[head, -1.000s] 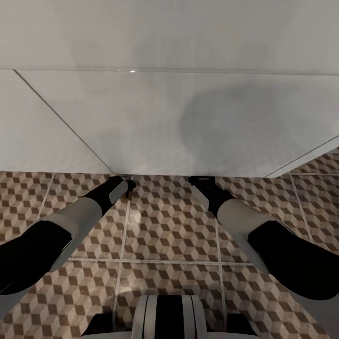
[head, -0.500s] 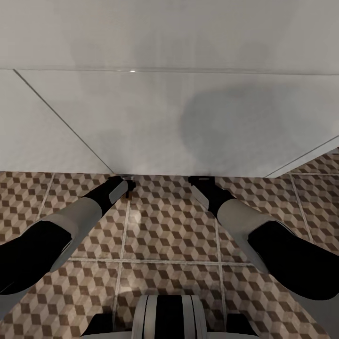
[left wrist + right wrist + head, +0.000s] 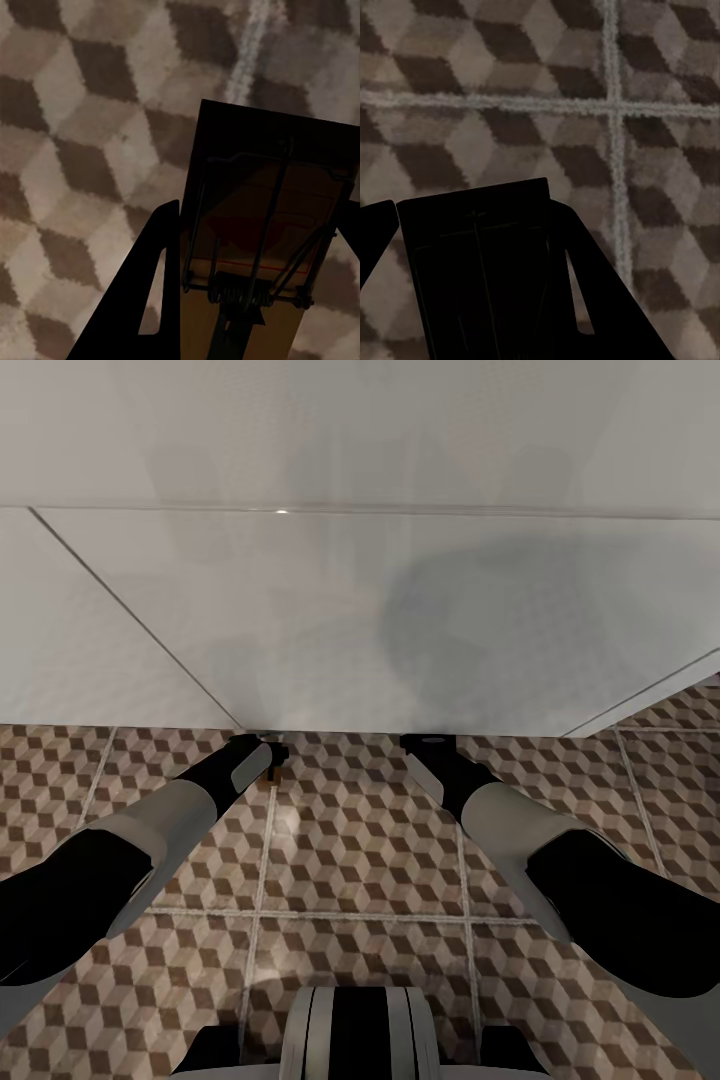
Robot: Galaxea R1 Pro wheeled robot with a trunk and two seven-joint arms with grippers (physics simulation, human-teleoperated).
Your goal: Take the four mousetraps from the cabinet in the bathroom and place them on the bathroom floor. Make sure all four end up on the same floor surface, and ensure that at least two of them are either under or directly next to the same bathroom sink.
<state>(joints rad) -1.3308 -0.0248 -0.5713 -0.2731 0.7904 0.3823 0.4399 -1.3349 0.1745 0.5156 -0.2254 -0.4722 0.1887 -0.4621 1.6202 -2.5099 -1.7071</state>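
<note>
Both my arms reach forward and low over the bathroom floor (image 3: 360,840), as far as the front edge of a wide white fixture. A mousetrap (image 3: 300,202), a wooden slab with a wire bar and a spring, sits between the fingers of my left gripper (image 3: 259,214), just above the cube-pattern tiles. My right gripper (image 3: 472,217) is shut on a second mousetrap (image 3: 472,270), which is dark in shadow, close over a grout crossing. In the head view the left gripper (image 3: 268,752) and right gripper (image 3: 425,742) sit at the fixture's edge. The cabinet is out of view.
The white fixture (image 3: 400,610) spans the whole upper half of the head view and overhangs the floor ahead; I cannot tell what kind it is. More tiled floor shows past its right corner (image 3: 680,710). My own base (image 3: 360,1035) is at the near edge.
</note>
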